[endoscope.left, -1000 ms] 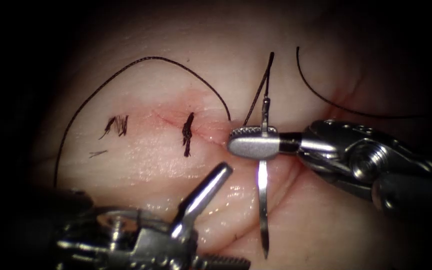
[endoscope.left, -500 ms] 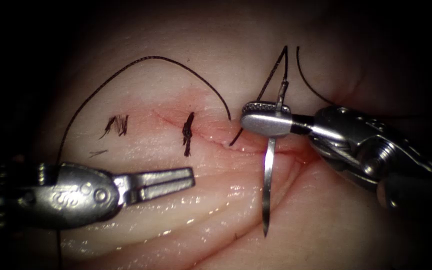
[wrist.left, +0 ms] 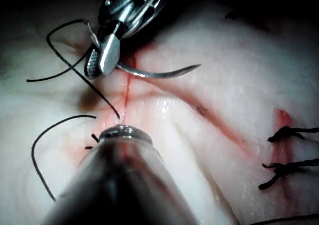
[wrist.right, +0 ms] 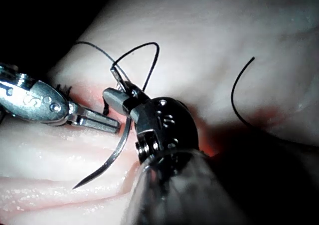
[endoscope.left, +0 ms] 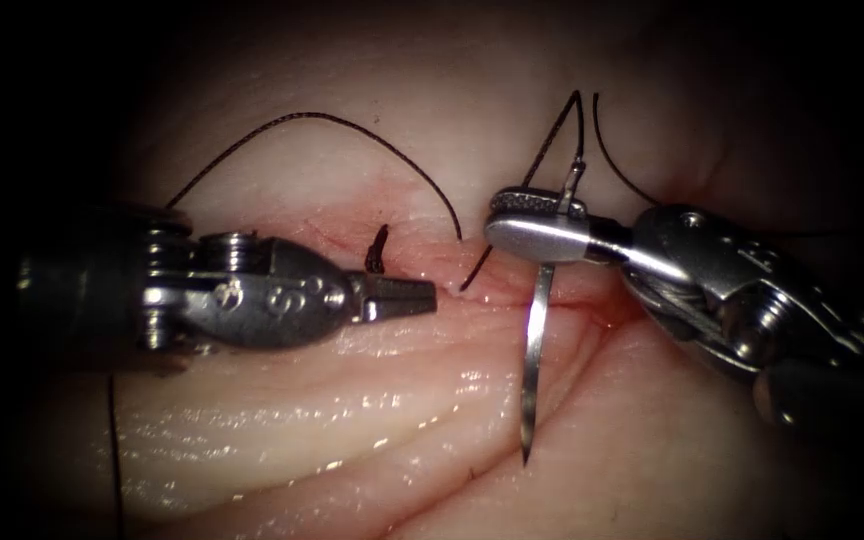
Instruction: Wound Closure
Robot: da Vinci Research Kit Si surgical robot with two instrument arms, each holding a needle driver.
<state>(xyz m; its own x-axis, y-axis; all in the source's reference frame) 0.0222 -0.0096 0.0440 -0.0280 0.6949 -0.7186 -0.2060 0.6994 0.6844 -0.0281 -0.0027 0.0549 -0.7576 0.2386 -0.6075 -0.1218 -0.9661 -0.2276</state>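
Nearest the endoscope, your needle's (endoscope.left: 532, 370) sharp tip hangs free over the glistening folds of the tissue (endoscope.left: 372, 400), pointing down the picture and not in the flesh anywhere you can see. Follow the curve up and it runs into your right pincer (endoscope.left: 537, 225), which is clamped across the needle close to its thread end — only a short stub sticks out above the closed jaws, and most of the curve lies below them. From that stub the thread (endoscope.left: 552, 140) rises, bends over in a narrow peak and drops back to the cut (endoscope.left: 442, 275), entering the tissue just left of the right pincer's tip.

On the left of that entry point sits your left pincer (endoscope.left: 417, 297), tips drawn together and holding nothing that can be seen, lying along the cut with its tip near the thread's entry but apart from it. Its body hides part of the dark knotted stitch (endoscope.left: 377, 250) behind it; just the upper end of the knot peeks over the jaw.

Farther back, a long thread arc (endoscope.left: 312, 118) sweeps over the pale tissue above the cut, its left end lost behind the left tool. Another loose thread end (endoscope.left: 617, 165) curves away at the right — where it ends is swallowed by shadow. Red fluid (endoscope.left: 602, 305) tints the cut under the right pincer.
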